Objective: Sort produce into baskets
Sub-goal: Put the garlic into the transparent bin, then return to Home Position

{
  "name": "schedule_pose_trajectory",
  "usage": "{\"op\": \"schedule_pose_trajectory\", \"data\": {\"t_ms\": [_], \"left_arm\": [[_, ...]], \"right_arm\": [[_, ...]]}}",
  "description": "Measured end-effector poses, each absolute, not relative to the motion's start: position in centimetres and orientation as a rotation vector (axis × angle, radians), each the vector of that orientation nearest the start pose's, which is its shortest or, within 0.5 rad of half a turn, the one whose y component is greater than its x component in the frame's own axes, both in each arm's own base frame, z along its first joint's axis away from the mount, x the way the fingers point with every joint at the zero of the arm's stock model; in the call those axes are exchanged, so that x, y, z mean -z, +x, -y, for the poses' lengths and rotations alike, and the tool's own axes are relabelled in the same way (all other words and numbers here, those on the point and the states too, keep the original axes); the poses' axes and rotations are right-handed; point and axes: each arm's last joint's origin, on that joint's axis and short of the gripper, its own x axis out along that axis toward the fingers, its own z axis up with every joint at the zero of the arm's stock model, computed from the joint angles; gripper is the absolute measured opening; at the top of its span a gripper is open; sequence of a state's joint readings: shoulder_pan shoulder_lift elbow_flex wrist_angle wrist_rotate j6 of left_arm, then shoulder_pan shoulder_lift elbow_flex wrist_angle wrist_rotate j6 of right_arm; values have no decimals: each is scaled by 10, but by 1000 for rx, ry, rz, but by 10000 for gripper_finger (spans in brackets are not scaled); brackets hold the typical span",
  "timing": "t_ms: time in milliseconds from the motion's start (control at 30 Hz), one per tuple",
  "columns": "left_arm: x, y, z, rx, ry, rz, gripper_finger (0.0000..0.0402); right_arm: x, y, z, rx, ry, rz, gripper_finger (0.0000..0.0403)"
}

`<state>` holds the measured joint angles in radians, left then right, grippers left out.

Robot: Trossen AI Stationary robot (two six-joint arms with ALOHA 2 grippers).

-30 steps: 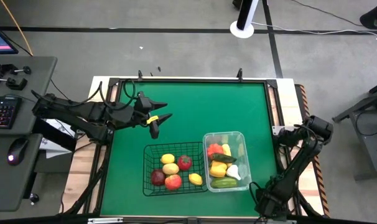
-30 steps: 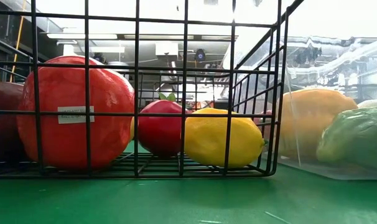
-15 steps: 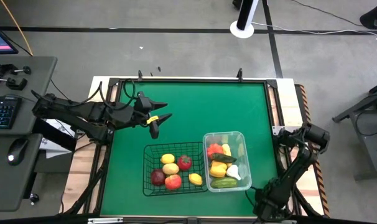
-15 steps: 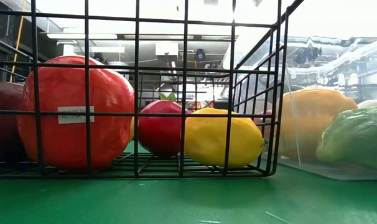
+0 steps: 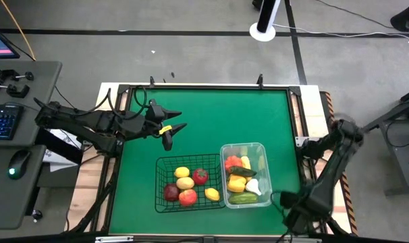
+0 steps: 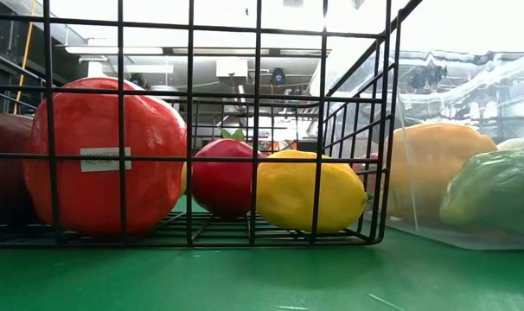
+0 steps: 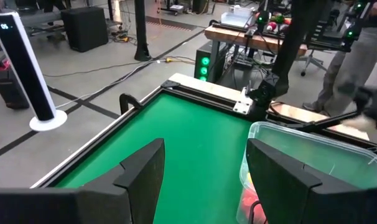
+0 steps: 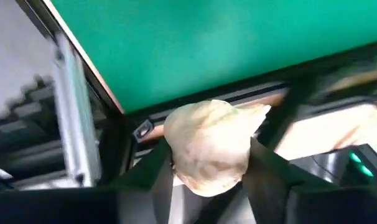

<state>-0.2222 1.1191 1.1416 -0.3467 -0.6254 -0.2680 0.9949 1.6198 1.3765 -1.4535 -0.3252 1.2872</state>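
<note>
Right gripper [image 8: 207, 180] pinches a white garlic [image 8: 210, 146] off the table's edge, apparently mid-carry; next it must swing inward to the clear tub [image 5: 261, 150]. Left gripper [image 5: 172, 128] hovers spread, empty.

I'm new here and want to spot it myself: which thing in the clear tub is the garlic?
On the green table two containers sit side by side: a black wire basket and a clear plastic tub. In the tub, look at the end nearest the table's front edge, just above the green cucumber. The garlic is the only white piece there.
</note>
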Motion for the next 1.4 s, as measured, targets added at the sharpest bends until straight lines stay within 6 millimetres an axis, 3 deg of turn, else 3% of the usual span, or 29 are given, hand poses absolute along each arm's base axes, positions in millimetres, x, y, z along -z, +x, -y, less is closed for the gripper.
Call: {"op": "schedule_pose_trajectory", "data": {"t_ms": [200, 333, 467, 700, 867, 1100, 1267, 1400], "left_arm": [[-377, 233, 35, -436, -127, -242, 213], [-378, 232, 36, -398, -144, -243, 213], [-383, 225, 42, -296, -171, -236, 213], [-397, 202, 51, -220, -195, -176, 213], [-404, 190, 54, -182, -197, -147, 213], [-398, 185, 53, -203, -109, -157, 213], [-365, 181, 39, -196, -140, 23, 208], [-337, 173, 14, -141, -187, 190, 187]], "right_arm": [[-337, 148, -190, 346, 420, -1504, 184], [-355, 162, -162, 424, 521, -1174, 175], [-363, 184, -144, 451, 542, -983, 170], [-351, 231, -131, 358, 492, -1016, 217], [-344, 246, -116, 344, 413, -1074, 270], [-353, 236, -94, 351, 414, -1106, 292], [-365, 221, -85, 382, 448, -1057, 293], [-371, 215, -82, 389, 474, -1028, 293]]}}
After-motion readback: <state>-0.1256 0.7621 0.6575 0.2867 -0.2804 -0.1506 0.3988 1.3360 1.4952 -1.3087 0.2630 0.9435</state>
